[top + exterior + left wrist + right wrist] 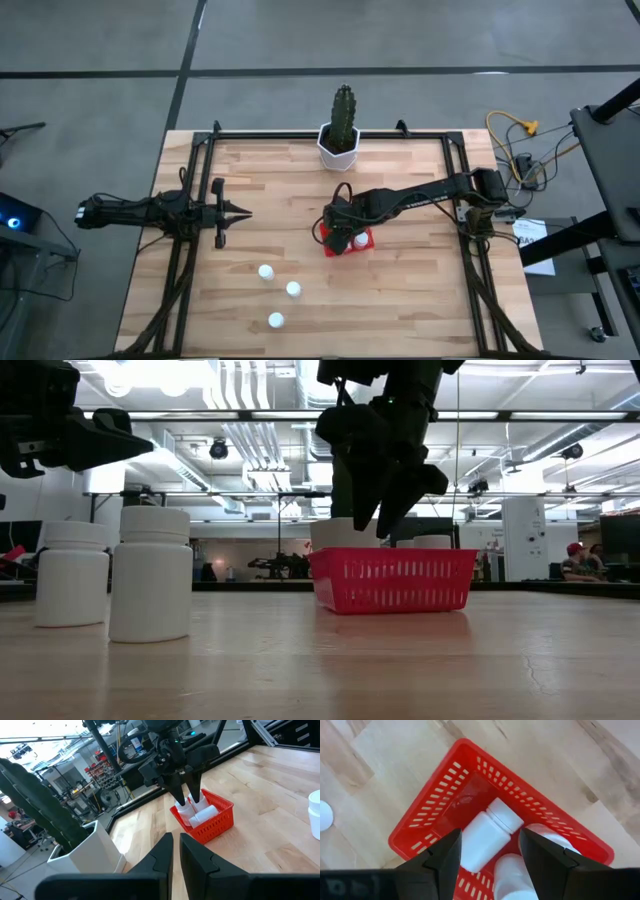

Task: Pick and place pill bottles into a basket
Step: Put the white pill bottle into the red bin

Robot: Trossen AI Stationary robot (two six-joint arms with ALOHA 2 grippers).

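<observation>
The red basket stands on the table near its middle and holds three white pill bottles. One bottle lies on its side; the other two are beside it. My right gripper hangs open above the basket, pointing down, with a finger on either side of the lying bottle; I see no touch. Three more bottles stand upright on the table nearer the front edge. My left gripper is shut and empty, left of the basket.
A white faceted pot with a cactus stands at the table's far edge, just behind the basket. Two of the loose bottles show large in the low view. Bare wood lies between my left gripper and the basket.
</observation>
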